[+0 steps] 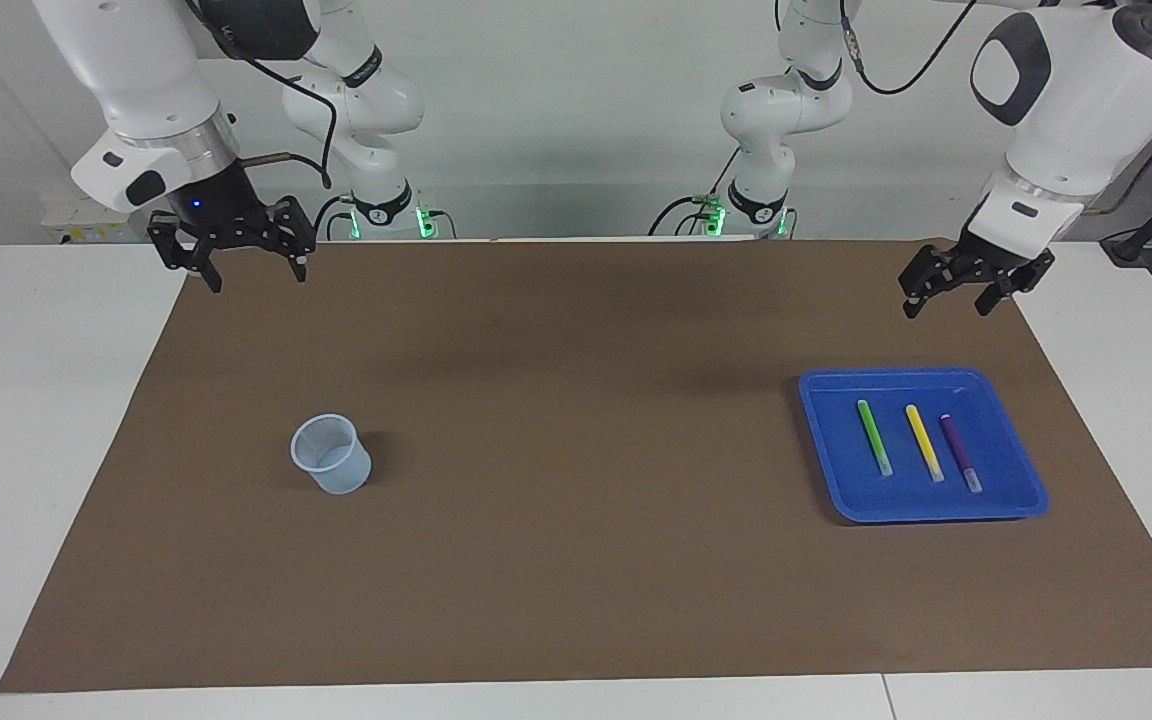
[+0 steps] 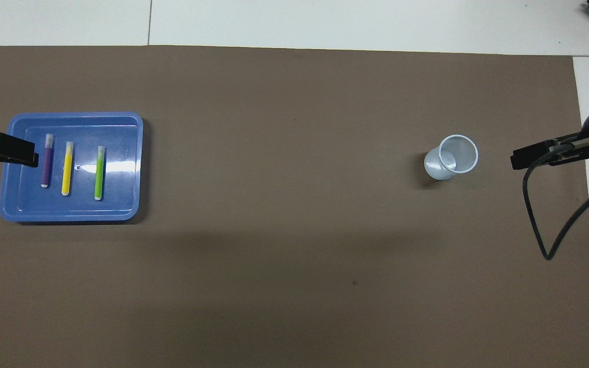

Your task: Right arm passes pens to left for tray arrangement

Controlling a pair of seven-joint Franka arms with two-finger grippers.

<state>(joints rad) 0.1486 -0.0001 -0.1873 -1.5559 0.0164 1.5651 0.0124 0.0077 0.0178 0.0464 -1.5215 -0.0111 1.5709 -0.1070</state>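
- Your left pincer (image 1: 976,292) hangs in the air with its fingers spread apart and nothing between them, over the brown mat (image 1: 576,520) at the left arm's end, near the tray.
- Your right pincer (image 1: 233,255) hangs with fingers apart too, empty, a small blue light on its body, over the mat's corner at the right arm's end.
- The blue tray (image 1: 836,470) lies flat on the mat toward the left arm's end; you can see its raised rim and rounded corners.
- All three pens rest inside the tray, side by side and apart from each other: the green pen (image 1: 874,437) toward the table's middle, the yellow pen (image 1: 924,442) between, the purple pen (image 1: 961,452) toward the table's end. Each has its whitish end pointing away from the robots.
- A translucent bluish cup (image 1: 331,455) stands upright on the mat toward the right arm's end, well apart from the tray.
- The mat covers most of the white table (image 1: 36,400), which shows as a bare margin around it.
- A plain pale wall (image 1: 576,120) rises at the robots' backs; green lights glow at both arm bases.
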